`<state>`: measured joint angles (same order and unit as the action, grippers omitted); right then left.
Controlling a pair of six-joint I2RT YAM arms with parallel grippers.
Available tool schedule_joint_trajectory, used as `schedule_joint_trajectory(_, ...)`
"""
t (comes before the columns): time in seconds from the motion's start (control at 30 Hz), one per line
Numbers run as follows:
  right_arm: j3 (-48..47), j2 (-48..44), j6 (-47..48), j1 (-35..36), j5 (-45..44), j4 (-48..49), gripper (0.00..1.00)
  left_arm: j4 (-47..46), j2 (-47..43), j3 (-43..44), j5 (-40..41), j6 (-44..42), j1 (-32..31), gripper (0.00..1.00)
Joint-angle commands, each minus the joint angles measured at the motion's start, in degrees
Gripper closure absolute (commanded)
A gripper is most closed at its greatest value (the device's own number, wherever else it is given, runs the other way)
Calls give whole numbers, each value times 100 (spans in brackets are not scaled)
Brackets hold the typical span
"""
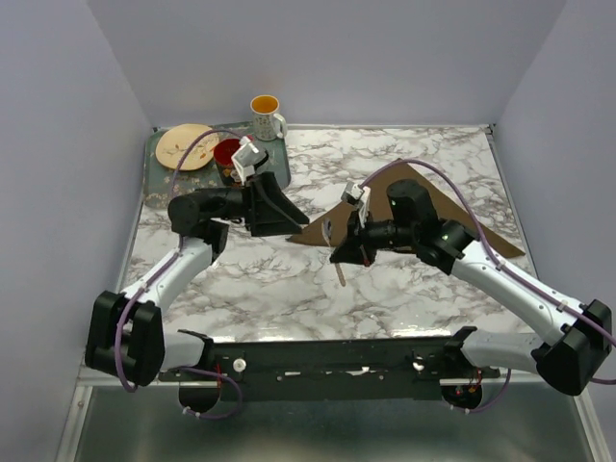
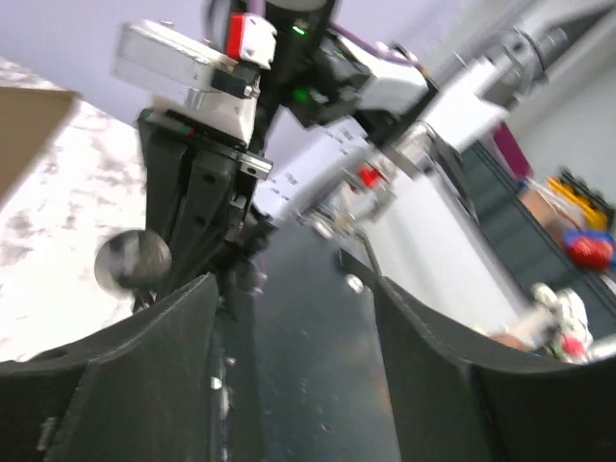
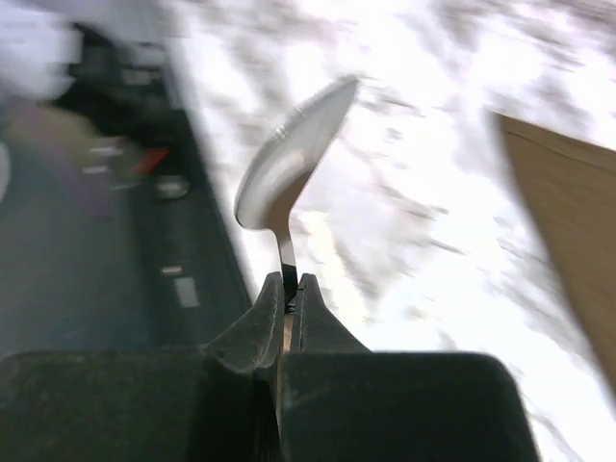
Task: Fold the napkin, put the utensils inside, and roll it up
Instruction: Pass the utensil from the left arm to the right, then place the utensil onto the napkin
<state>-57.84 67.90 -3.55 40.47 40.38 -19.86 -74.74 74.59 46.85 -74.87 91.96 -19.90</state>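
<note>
Right pincer (image 3: 291, 279) clenched on spoon (image 3: 289, 168) by napkin (image 1: 310, 231) corner; left pincer (image 2: 294, 289) released

The napkin (image 1: 478, 226) lies right of centre on the counter (image 1: 289, 298); far left sits a tray (image 1: 279, 166) bearing a plate (image 1: 186, 146).

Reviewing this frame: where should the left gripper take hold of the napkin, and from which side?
The pointed left corner of the napkin, approached low from the left by the open left gripper. The folded triangle lies flat, and that corner points toward it, free of the right gripper, shut on the spoon.
</note>
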Motion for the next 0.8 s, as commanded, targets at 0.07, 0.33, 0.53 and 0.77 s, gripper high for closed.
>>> schedule_joint_trajectory(0.07,-517,241,1487,-21,-5141,-1520,99,7010,-1287,278,1452,-5406,681,17)
schedule_joint_trajectory(0.33,413,944,4156,-39,-8431,-433,99,9208,-1657,503,4198,-6412,654,21)
schedule_joint_trajectory(0.53,1774,760,6133,-57,-7950,1868,99,8688,-1974,-114,4279,-5822,654,22)
schedule_joint_trajectory(0.77,2111,996,6754,-390,-6755,2267,99,8599,-2150,-264,4191,-5812,602,22)
